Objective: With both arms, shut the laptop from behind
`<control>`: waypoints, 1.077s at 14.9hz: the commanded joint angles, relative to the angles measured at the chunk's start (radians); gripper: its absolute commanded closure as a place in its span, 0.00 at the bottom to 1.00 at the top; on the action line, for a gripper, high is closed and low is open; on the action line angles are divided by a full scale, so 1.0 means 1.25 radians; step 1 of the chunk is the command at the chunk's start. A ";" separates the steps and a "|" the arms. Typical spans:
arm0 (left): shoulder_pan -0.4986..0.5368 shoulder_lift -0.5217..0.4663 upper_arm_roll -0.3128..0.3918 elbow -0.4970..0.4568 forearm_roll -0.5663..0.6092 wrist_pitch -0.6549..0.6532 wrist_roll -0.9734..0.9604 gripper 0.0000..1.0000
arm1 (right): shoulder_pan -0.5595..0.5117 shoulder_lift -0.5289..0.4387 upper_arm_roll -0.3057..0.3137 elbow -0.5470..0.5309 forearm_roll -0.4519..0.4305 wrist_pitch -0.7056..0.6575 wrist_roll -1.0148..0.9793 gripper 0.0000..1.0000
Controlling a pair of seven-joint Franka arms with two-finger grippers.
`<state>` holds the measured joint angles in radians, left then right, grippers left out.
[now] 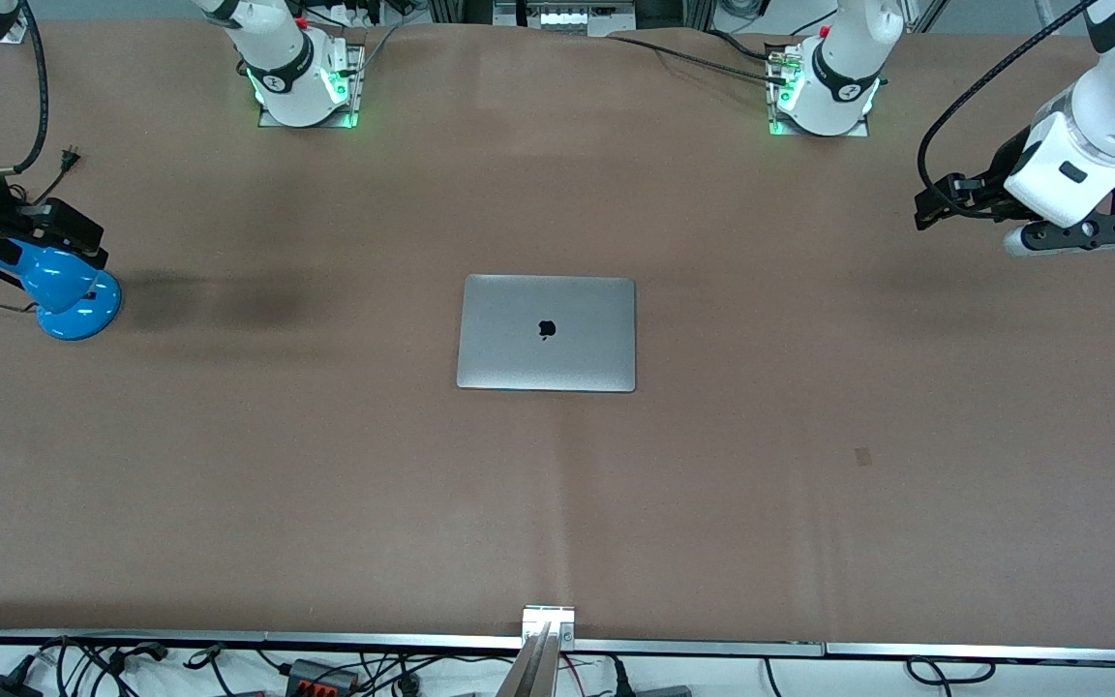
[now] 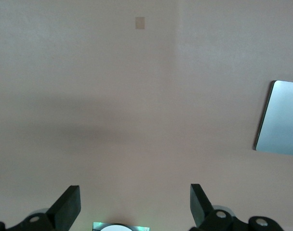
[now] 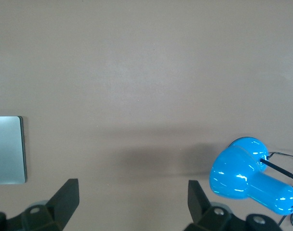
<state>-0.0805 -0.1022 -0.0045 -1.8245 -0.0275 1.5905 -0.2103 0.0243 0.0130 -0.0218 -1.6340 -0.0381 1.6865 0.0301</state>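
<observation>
From the front, the laptop (image 1: 547, 333) lies flat mid-table, lid already down, long edges running between the two arms' ends. The left gripper (image 1: 945, 205) hangs over its own end of the table and the right gripper (image 1: 54, 237) over its end by the blue lamp (image 1: 69, 292), both well apart from it. Left wrist view: fingers (image 2: 69, 204) spread, empty, laptop off to the side. Right wrist view: fingers (image 3: 67, 197) spread, empty, laptop edge likewise.

Matt metal laptop (image 1: 546, 332); tabletop (image 1: 809, 503) prob. matt paper.

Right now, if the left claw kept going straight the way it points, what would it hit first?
Probably bare table: the open left claw faces only that. The closed laptop lies off to the side.
</observation>
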 commanded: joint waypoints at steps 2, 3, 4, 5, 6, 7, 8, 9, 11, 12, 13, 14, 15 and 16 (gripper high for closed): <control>-0.002 -0.013 0.006 -0.008 -0.018 0.001 0.014 0.00 | -0.016 -0.018 0.003 -0.024 0.022 -0.004 -0.022 0.00; -0.002 -0.013 0.006 -0.008 -0.018 0.001 0.014 0.00 | -0.022 -0.025 -0.003 -0.038 0.046 -0.005 -0.023 0.00; -0.002 -0.011 0.006 -0.008 -0.018 0.001 0.015 0.00 | -0.024 -0.035 -0.006 -0.050 0.057 -0.003 -0.023 0.00; -0.002 -0.011 0.006 -0.008 -0.020 0.001 0.015 0.00 | -0.024 -0.036 -0.006 -0.059 0.059 0.001 -0.025 0.00; -0.001 -0.011 0.006 -0.008 -0.020 0.000 0.019 0.00 | -0.024 -0.032 -0.006 -0.057 0.056 -0.003 -0.025 0.00; -0.001 -0.011 0.007 -0.008 -0.020 0.000 0.020 0.00 | -0.024 -0.026 -0.006 -0.053 0.054 -0.002 -0.031 0.00; 0.002 -0.010 0.008 -0.009 -0.031 -0.001 0.023 0.00 | -0.026 -0.030 -0.006 -0.053 0.050 -0.002 -0.035 0.00; 0.014 -0.005 0.019 -0.009 -0.059 -0.005 0.025 0.00 | -0.027 -0.034 -0.009 -0.051 0.049 -0.003 -0.040 0.00; 0.023 0.012 0.063 -0.009 -0.115 -0.010 0.038 0.00 | -0.026 -0.034 -0.016 -0.050 0.046 0.001 -0.055 0.00; 0.020 0.015 0.080 -0.009 -0.121 -0.010 0.072 0.00 | -0.024 -0.034 -0.016 -0.050 0.045 -0.001 -0.055 0.00; 0.019 0.016 0.081 -0.009 -0.122 -0.007 0.103 0.00 | -0.024 -0.035 -0.016 -0.050 0.045 -0.002 -0.055 0.00; 0.018 0.016 0.081 -0.009 -0.122 -0.007 0.104 0.00 | -0.024 -0.035 -0.016 -0.050 0.045 -0.003 -0.056 0.00; 0.017 0.016 0.081 -0.009 -0.120 -0.006 0.108 0.00 | -0.024 -0.035 -0.016 -0.050 0.043 -0.003 -0.056 0.00; 0.014 0.014 0.078 -0.008 -0.112 -0.005 0.109 0.00 | -0.024 -0.035 -0.016 -0.050 0.037 -0.003 -0.055 0.00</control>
<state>-0.0522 -0.0795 0.0962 -1.8373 -0.1599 1.5890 -0.0979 0.0018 -0.0080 -0.0444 -1.6762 0.0107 1.6824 -0.0158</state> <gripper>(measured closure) 0.000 0.000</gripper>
